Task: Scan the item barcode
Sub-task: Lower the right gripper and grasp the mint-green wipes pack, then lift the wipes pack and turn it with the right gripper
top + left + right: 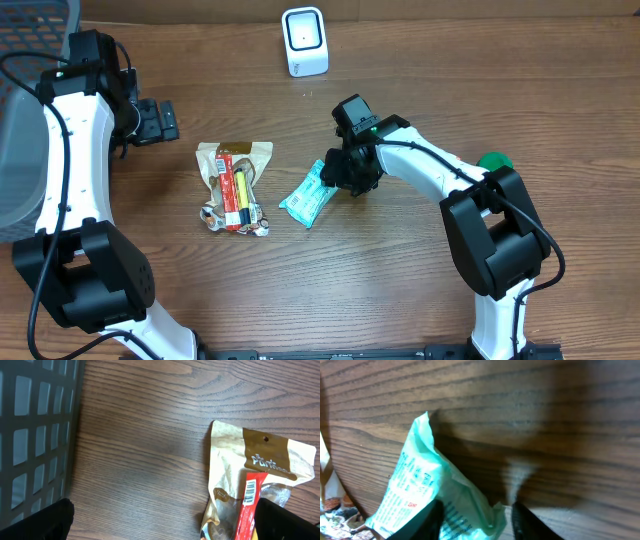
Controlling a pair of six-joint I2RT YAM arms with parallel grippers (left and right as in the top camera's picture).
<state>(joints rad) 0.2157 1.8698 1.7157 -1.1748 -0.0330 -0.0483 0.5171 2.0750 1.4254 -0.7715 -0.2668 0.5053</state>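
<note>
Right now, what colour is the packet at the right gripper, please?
Mint green packet; clearest in the right wrist view.

Mint-green packet at a black claw on dark-brown wood grain

The packet [420, 495] in the black right claw [475, 522] is pale mint with fine darker print and a small red mark. Beyond it from the claw lies a tan-and-brown pouch [232, 160] under a red bar [236, 190] with a white barcode patch and a separate yellow item. Farther off stands a white scanner [304, 40] with a dark-edged pale face.
</note>
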